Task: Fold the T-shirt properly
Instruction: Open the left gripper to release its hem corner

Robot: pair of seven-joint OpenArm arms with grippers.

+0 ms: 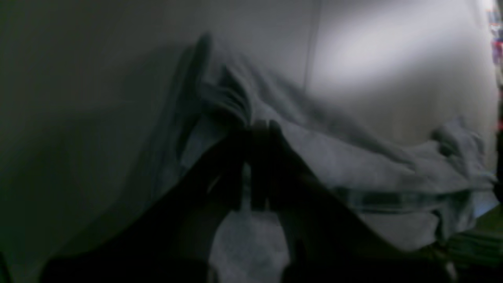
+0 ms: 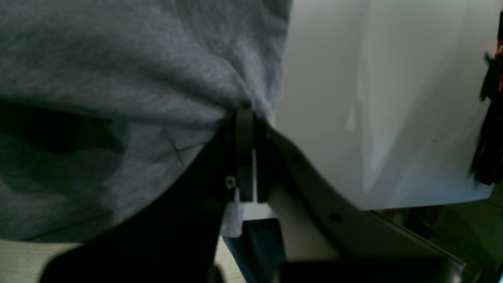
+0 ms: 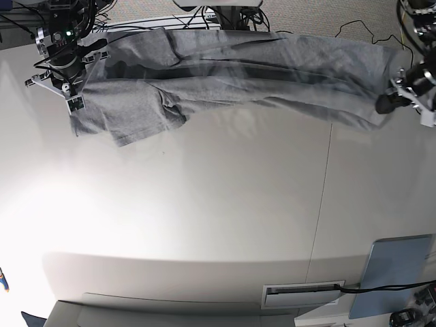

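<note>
The heather-grey T-shirt [image 3: 238, 75] hangs stretched and blurred between my two grippers along the far edge of the white table [image 3: 204, 204]; one sleeve end droops at the left. My right gripper [image 3: 73, 101], on the base view's left, is shut on a bunched edge of the T-shirt [image 2: 118, 59], with its jaws pressed together [image 2: 245, 112]. My left gripper [image 3: 390, 102], on the base view's right, is shut on the other end of the T-shirt [image 1: 353, 157], its fingertips closed on a fold [image 1: 259, 127]. No lettering shows.
A pale blue flat board [image 3: 395, 272] lies at the table's near right corner. A slot-like fitting [image 3: 303, 294] sits at the near edge. Cables [image 3: 225, 17] run behind the far edge. A seam [image 3: 320, 204] crosses the table's right part.
</note>
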